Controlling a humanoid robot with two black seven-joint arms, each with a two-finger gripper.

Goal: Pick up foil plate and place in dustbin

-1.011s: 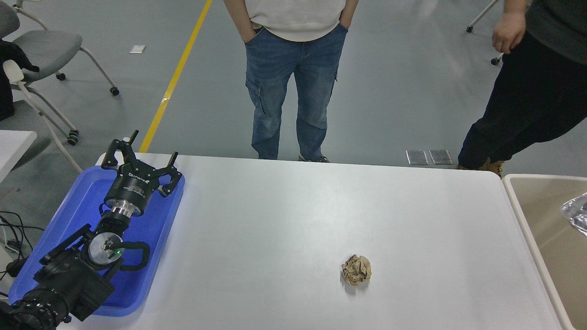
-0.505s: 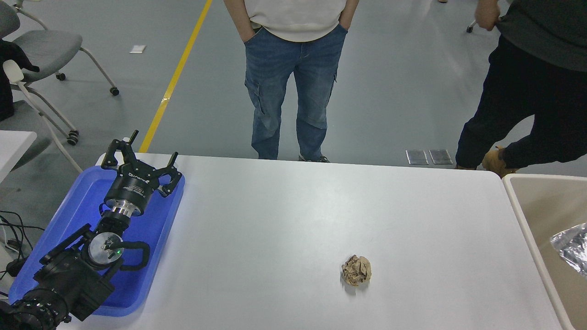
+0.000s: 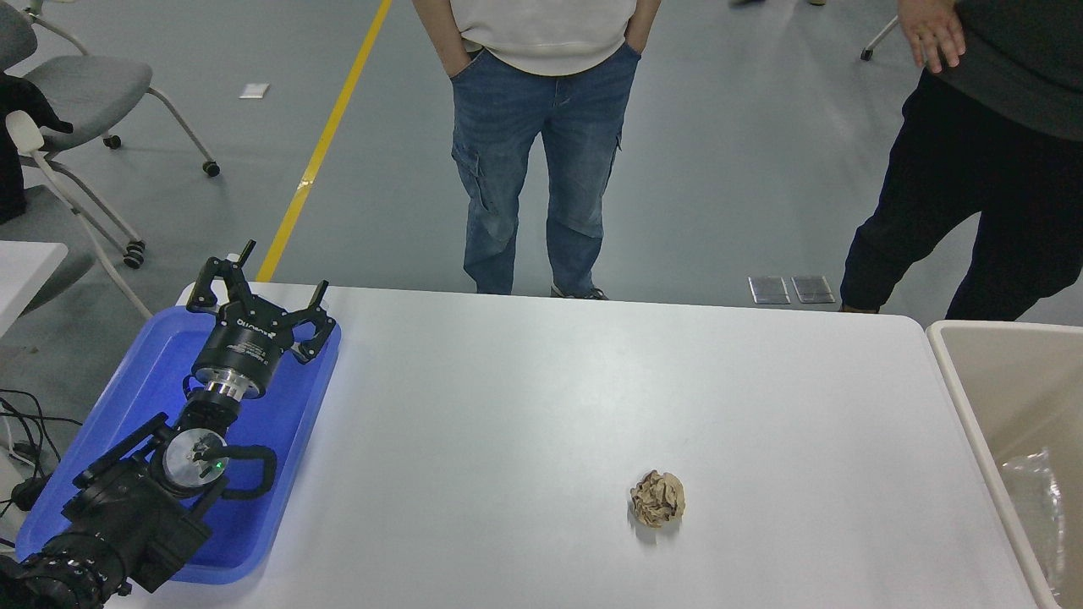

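The dustbin (image 3: 954, 382), beige with a pale cream rim, stands at the table's right edge. The foil plate (image 3: 1034, 501) shows as a pale, blurred, crinkled shape low inside the bin, near its left wall. Nothing holds it. My left gripper (image 3: 258, 277) is parked at the lower left over a blue tray (image 3: 127, 397), open and empty. My right arm and gripper are out of view.
A small brown wadded paper ball (image 3: 657, 498) lies on the white table (image 3: 550, 406) right of centre. One person (image 3: 541, 127) stands at the far side in the middle, another (image 3: 990, 161) at the far right by the bin. Chairs stand at the far left.
The foil plate has dropped from high at the bin's right edge down into the bin. The person at the far right has shifted stance. My left arm has not moved.
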